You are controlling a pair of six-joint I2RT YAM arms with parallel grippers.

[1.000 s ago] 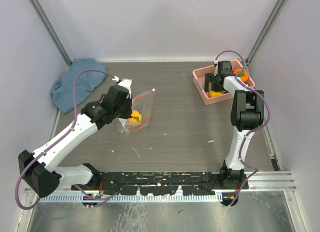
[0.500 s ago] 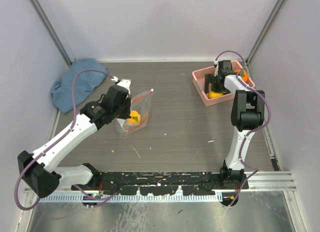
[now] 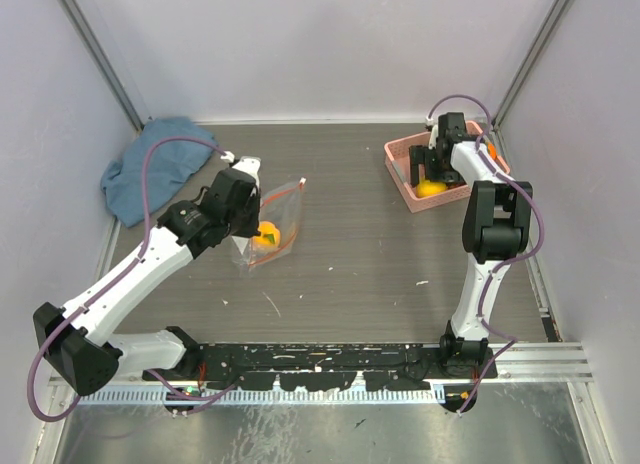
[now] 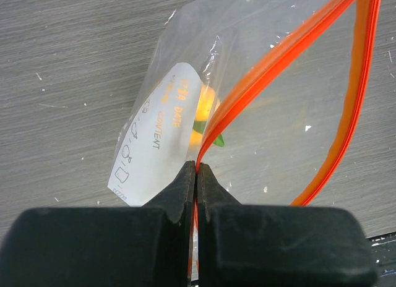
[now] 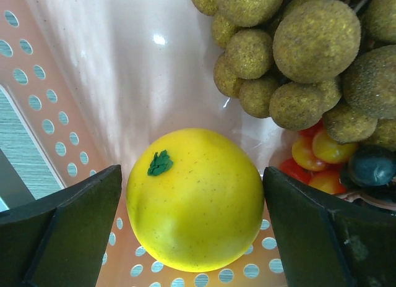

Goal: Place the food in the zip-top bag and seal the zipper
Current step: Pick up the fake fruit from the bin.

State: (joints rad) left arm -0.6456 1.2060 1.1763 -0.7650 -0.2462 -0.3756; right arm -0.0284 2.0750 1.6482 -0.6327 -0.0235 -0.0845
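The right gripper (image 5: 193, 234) is hanging, jaws wide, either side of the yellow fruit (image 5: 195, 200) in the pink basket (image 5: 49, 77). The fruit is looking smooth and probably slippery, so gripping across its middle seems best. The left gripper (image 4: 197, 175) is pinching the zipper (image 4: 278, 58) of the zip-top bag (image 4: 185, 64).

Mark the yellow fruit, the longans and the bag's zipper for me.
yellow fruit (image 5: 195, 197): right wrist view, middle of its skin.
longans (image 5: 315, 30): right wrist view, largest fruit of the bunch.
zipper (image 4: 275, 61): left wrist view, midway along the near orange strip.
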